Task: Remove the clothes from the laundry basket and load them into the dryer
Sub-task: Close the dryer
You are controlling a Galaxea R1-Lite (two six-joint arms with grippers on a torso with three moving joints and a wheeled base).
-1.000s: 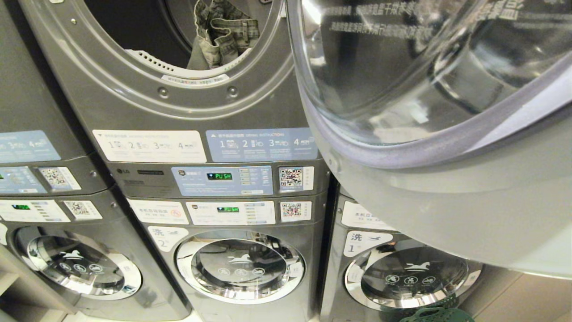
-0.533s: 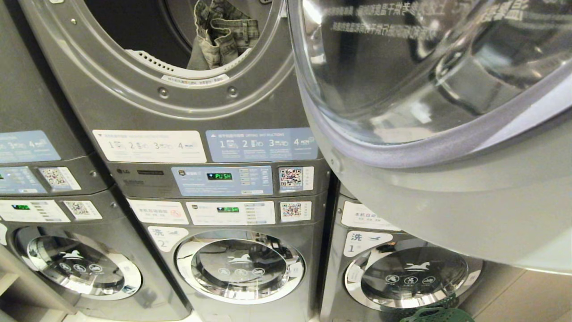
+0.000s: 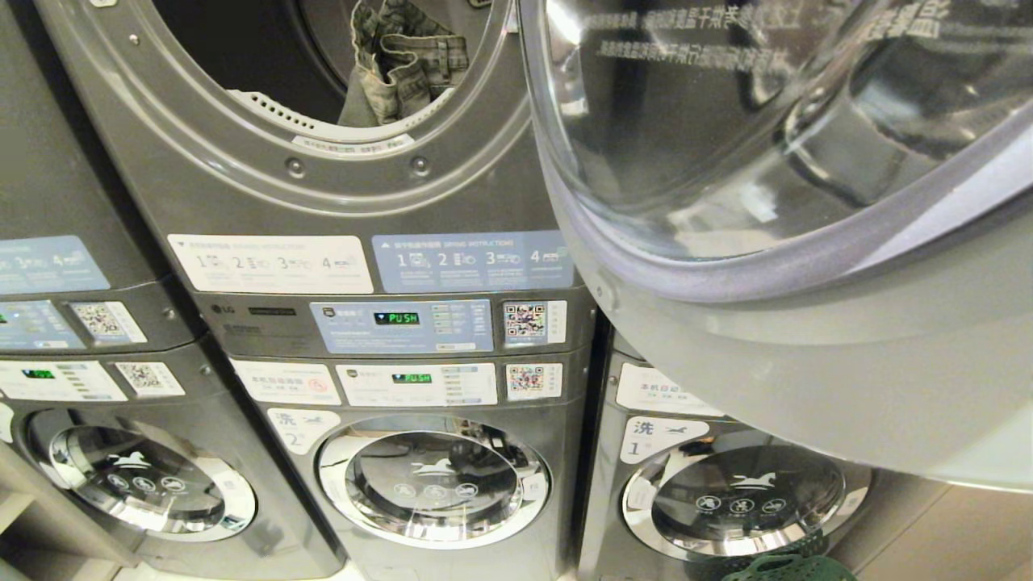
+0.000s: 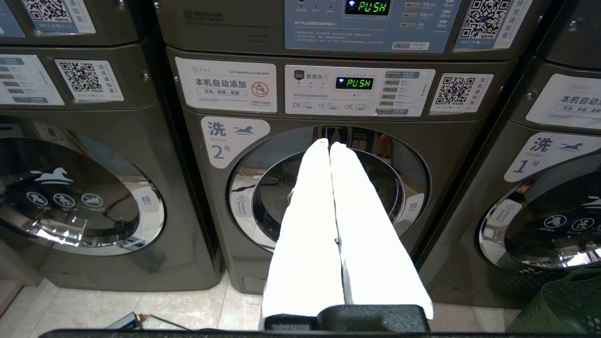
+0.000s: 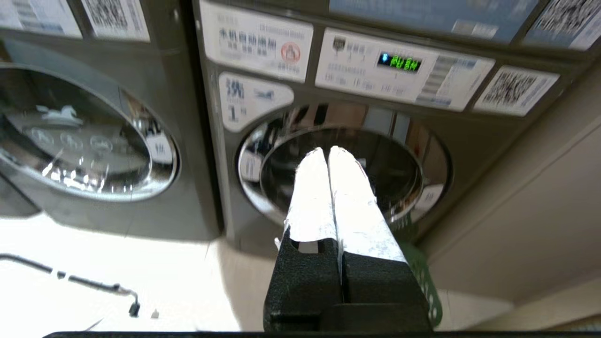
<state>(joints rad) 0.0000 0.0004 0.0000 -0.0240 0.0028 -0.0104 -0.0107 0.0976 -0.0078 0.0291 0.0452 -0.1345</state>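
Clothes (image 3: 403, 64) in open dryer (image 3: 323, 186), door (image 3: 767, 202) swung wide, I see left gripper (image 4: 329, 144) and right gripper (image 5: 327, 151) jaws pressed together, empty, facing washers.

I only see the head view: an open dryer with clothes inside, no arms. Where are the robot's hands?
Observer: Low down. The left gripper is shut, empty, pointing at washer number 2's door.
Operator: And the other one?
Observer: The right gripper is shut and empty too, facing washer number 1's door.
Operator: Any basket nearby?
Observer: A green basket stands on the floor before washer number 1; its contents are not visible.
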